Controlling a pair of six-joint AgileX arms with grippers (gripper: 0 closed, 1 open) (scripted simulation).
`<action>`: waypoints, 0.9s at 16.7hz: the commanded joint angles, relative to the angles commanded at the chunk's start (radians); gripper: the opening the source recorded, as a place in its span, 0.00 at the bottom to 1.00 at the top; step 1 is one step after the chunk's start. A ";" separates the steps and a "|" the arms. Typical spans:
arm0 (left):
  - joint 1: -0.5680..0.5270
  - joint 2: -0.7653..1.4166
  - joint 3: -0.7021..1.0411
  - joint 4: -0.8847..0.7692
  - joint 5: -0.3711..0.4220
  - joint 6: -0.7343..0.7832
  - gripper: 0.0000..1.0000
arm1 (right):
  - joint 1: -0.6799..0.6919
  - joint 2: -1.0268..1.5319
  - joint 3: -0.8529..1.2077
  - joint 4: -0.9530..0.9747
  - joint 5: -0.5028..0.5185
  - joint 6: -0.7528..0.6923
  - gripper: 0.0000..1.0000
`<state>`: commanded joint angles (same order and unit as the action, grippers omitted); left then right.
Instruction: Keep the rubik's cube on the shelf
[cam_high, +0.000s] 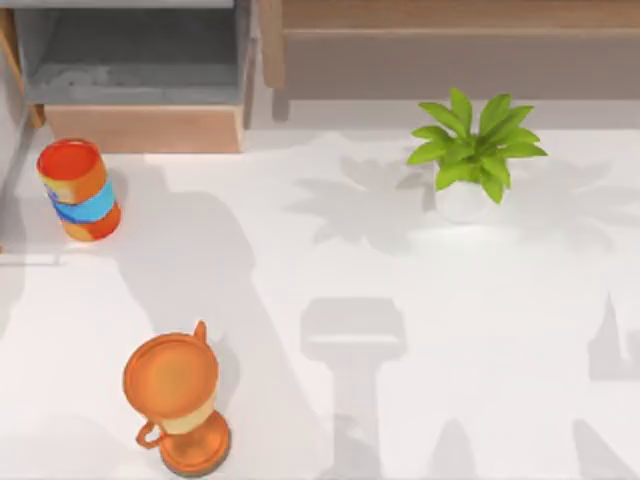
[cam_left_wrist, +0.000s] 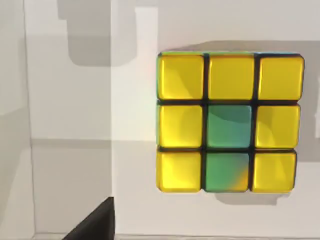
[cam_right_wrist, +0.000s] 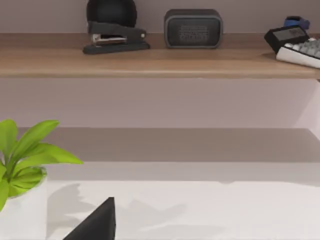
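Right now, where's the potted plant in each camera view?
Top view: potted plant on the table's right side, just before the shelf.
Right wrist view: potted plant in the foreground, below the shelf.
Left wrist view: faces the rubik's cube instead.
Shared landmark: the shelf.

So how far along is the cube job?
Nothing looks done yet. The rubik's cube lies on a white surface under the left wrist camera, ungripped. The shelf holds a stapler, speaker and calculator, no cube. Grasping, lifting and placing remain.
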<state>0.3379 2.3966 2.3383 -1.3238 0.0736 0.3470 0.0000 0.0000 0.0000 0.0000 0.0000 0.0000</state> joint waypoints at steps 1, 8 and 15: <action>-0.006 -0.011 -0.005 -0.005 -0.002 -0.006 1.00 | 0.000 0.000 0.000 0.000 0.000 0.000 1.00; 0.004 0.012 -0.035 0.047 0.003 -0.001 1.00 | 0.000 0.000 0.000 0.000 0.000 0.000 1.00; -0.002 0.123 -0.046 0.168 0.002 0.001 1.00 | 0.000 0.000 0.000 0.000 0.000 0.000 1.00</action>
<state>0.3363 2.5193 2.2927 -1.1562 0.0756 0.3476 0.0000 0.0000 0.0000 0.0000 0.0000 0.0000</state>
